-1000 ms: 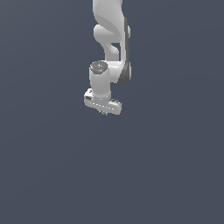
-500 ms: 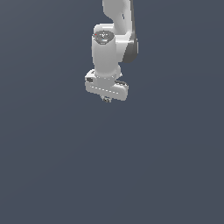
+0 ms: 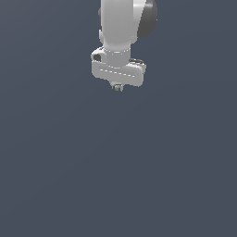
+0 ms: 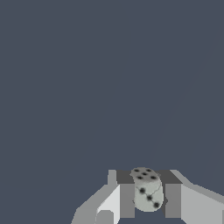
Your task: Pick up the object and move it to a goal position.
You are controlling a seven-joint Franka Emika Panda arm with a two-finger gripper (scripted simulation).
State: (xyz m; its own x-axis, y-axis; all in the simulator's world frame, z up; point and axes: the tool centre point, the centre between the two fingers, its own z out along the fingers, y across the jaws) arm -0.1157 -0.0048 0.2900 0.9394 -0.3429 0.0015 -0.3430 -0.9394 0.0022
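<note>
the arm [image 3: 121,23] hangs down from the top edge of the exterior view, white with a dark patch on the side toward the exterior view's right. the gripper [image 3: 118,87] sits at its lower end, high in that view, below a broad white crossbar, and only a small tip shows under the bar. all around is a plain dark grey-blue background.

in the wrist view the gripper [image 4: 148,194] is clenched on a die [image 4: 147,189], with 1 grey finger [image 4: 127,199] touching each side of it. the die is pale grey-white with rounded corners and black dots; 1 face shows 5 dots and another shows 3 in a diagonal line. the die itself cannot be made out clearly in the exterior view.
</note>
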